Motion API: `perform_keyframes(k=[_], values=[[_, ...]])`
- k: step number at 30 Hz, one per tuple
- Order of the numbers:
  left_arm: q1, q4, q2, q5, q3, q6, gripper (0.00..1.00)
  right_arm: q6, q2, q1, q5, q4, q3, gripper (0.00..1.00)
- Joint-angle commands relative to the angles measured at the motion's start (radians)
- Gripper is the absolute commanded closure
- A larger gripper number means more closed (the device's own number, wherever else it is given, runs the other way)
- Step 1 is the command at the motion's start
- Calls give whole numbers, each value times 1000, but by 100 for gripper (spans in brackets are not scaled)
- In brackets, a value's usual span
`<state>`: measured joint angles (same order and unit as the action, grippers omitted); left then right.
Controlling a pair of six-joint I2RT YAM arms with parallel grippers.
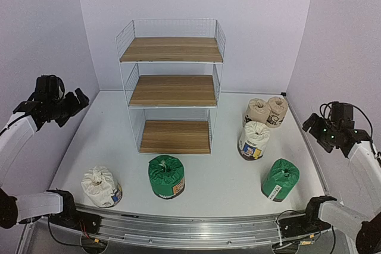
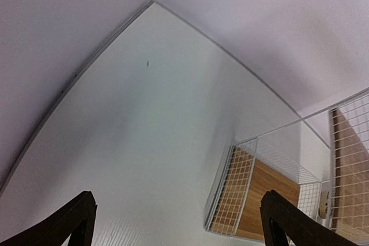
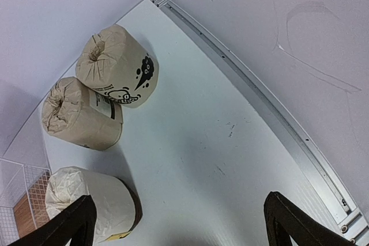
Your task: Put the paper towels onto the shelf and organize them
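The shelf (image 1: 172, 87) stands mid-table, its three wood boards bare; its lowest tier (image 2: 259, 194) shows in the left wrist view. Six paper towels lie on the table: a white roll (image 1: 101, 185) and a green roll (image 1: 166, 176) front left, a green roll (image 1: 281, 178) front right, a white labelled roll (image 1: 254, 140) and two tan rolls (image 1: 258, 111) (image 1: 277, 110) beside the shelf's right. My left gripper (image 1: 72, 104) (image 2: 180, 223) hangs open high at the left. My right gripper (image 1: 314, 124) (image 3: 181, 226) is open above the table, right of the tan rolls (image 3: 118, 64) (image 3: 81, 113) and the white roll (image 3: 92, 203).
White walls close the table in on the left, back and right. A metal rail (image 3: 259, 96) runs along the table's right edge, and an aluminium bar (image 1: 190, 227) carries the arm bases along the front.
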<state>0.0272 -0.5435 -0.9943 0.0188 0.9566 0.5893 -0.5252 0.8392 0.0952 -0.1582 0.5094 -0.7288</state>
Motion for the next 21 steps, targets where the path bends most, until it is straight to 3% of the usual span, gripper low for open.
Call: perform_keyframes(k=[1,6,10,12,21], values=[[2,-140,38,-14,-38,34,0,25,-33,-1,143,54,6,2],[23,-127,71,-162,-56,12,6,82,-38,-1,308,52,4,2],[119,-85,103,-271,-122,64,6,80,-34,-2,346,52,24,2],[235,-83,102,-235,-144,120,2,85,-24,-1,360,52,37,2],[838,-42,-22,31,-121,372,2,84,-25,-1,355,52,66,2]])
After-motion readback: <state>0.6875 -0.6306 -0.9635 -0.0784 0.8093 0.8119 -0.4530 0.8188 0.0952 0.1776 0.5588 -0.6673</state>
